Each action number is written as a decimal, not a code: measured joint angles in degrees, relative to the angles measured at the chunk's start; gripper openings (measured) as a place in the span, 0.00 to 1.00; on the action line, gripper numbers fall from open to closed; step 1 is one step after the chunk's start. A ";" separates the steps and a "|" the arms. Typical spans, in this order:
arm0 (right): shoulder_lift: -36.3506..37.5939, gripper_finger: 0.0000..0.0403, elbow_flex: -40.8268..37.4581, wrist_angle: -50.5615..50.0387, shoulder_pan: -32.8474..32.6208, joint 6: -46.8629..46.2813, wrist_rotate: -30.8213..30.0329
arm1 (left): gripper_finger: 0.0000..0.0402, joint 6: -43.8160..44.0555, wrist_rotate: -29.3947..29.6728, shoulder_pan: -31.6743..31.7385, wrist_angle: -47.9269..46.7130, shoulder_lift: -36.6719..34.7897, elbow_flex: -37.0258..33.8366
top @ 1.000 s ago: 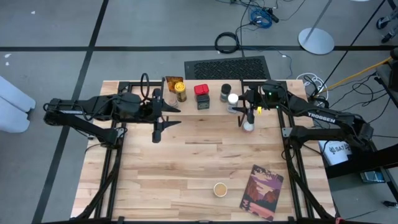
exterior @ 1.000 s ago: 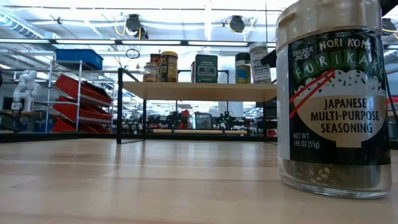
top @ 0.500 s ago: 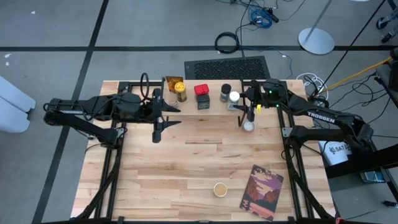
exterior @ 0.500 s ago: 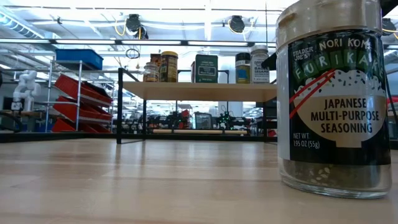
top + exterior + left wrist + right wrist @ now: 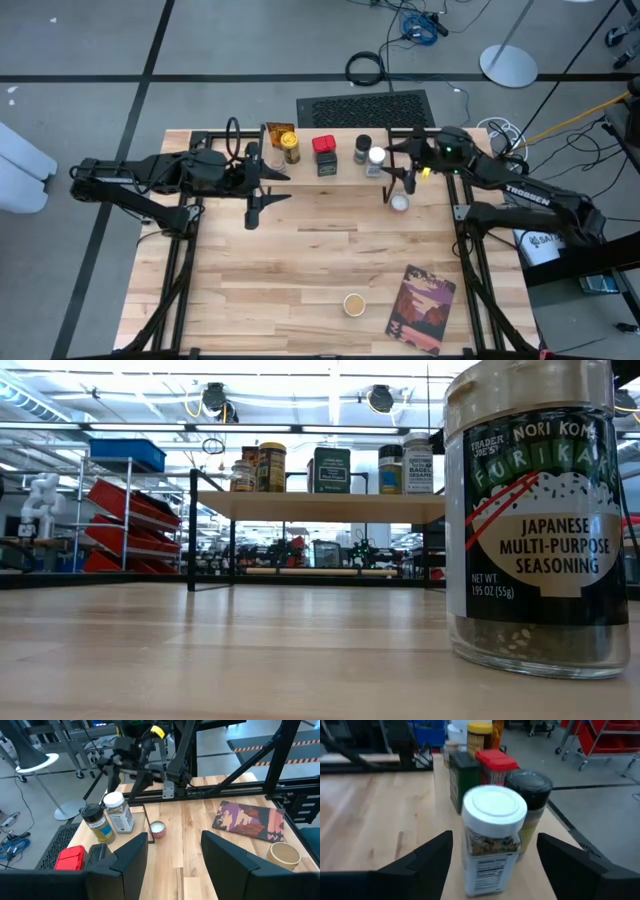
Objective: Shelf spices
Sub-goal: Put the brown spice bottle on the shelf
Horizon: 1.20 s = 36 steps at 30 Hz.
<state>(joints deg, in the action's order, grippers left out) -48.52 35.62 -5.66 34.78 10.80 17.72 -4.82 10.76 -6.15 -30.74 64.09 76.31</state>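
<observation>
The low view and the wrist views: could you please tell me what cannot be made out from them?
- Low view: tall glass furikake jar cut off by the top edge, lid only partly seen.
- Low view: both claws hidden.
- Right wrist view: white-lidded clear seasoning jar blurred, label unreadable.
- Left wrist view: small white-topped tin too small to identify.

You are working in a robotics lab or workshop hall, not a home; your plank table stands on a grey concrete floor marked with dark tape lines; loose cables and a round stand base lie behind it; metal racks with red bins, a blue crate and long ceiling lights fill the room beyond.
</observation>
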 joint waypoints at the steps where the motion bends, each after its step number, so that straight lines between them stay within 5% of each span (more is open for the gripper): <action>1: 1.01 0.69 0.00 -0.62 -0.17 -0.77 0.01 | 0.49 0.00 0.00 0.00 0.00 0.00 0.00; 12: 10.42 0.70 6.57 -16.01 -9.87 -8.04 -4.92 | 0.49 -0.15 -14.84 -2.86 2.89 3.34 0.00; 28: 5.09 0.70 17.38 -21.70 -40.50 -24.57 -7.85 | 0.50 2.37 -13.75 -14.90 10.61 15.34 0.00; 36: -3.65 0.70 17.38 -20.81 -54.87 -27.02 -19.06 | 0.75 2.91 -9.53 -18.94 14.93 25.31 0.00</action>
<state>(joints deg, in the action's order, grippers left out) -52.17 52.99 -26.47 -20.08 -16.21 -1.34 -1.91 1.23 -25.09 -15.81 89.40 76.31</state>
